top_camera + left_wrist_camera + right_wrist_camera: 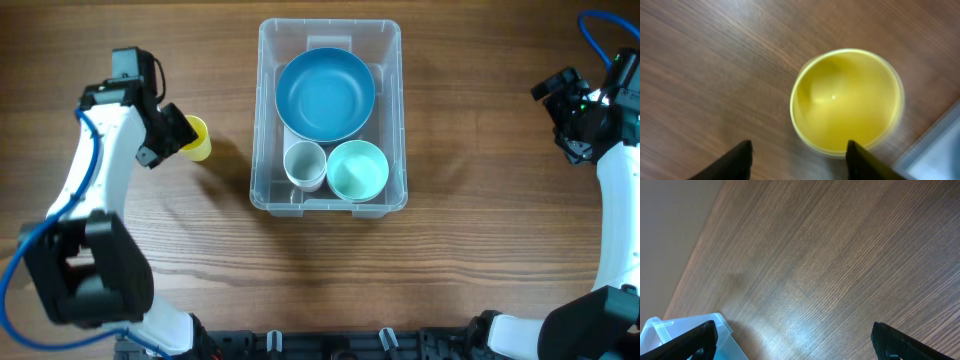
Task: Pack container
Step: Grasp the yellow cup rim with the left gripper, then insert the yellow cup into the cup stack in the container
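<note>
The table (450, 250) carries the container (262, 120) at centre frame, long axis top to bottom; the yellow cup (197, 138) stands left of it, just right of the left claw (797, 147), which is spread, so that arm is nearer; the right claw (795, 330), also spread, hangs far right.

You are at a robot test bench, apparently a lab: two white arms (100, 170) mounted at a black base rail (330, 345) edging a wood-grain table (470, 270).

The container (392, 60) holds a blue bowl (326, 95), white cup (304, 165), mint bowl (357, 170) (yellow cup (197, 138) outside).
</note>
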